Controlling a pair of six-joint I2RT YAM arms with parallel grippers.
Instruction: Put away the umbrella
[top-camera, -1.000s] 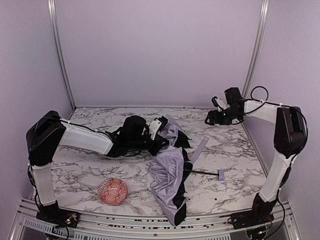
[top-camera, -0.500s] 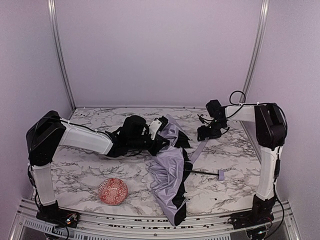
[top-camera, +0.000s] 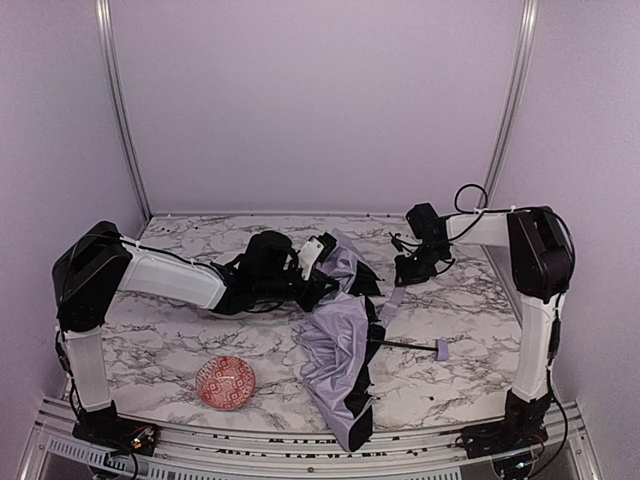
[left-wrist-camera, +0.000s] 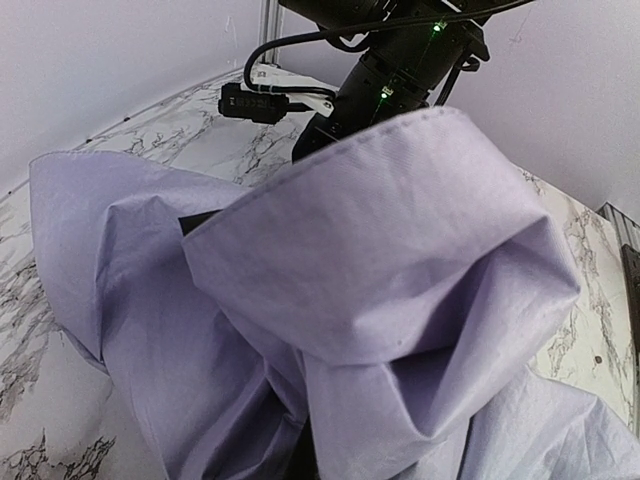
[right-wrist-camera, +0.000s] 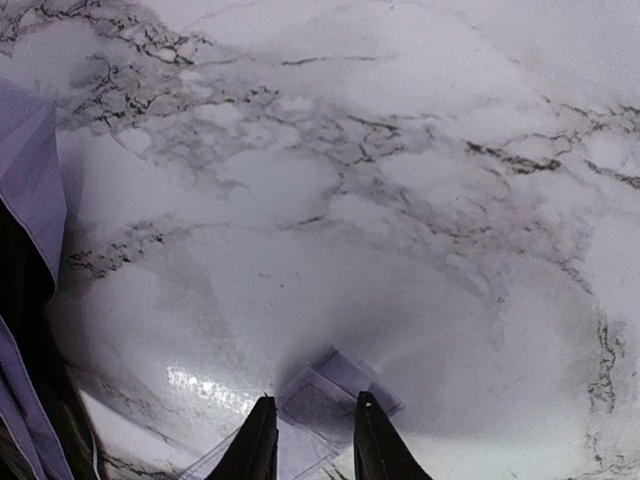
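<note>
A robotics lab test cell. Two robot arms, the left arm and the right arm, stand on a metal frame rail along the bottom of the top view, and a loose black cable loops across the top of the left wrist view. Plain lavender-tinted wall panels close in the back and sides, joined by aluminium posts at upper left and upper right. The table has a marble-print top; the household things on it, an umbrella at centre and a red patterned bowl at lower left, lie there as props
</note>
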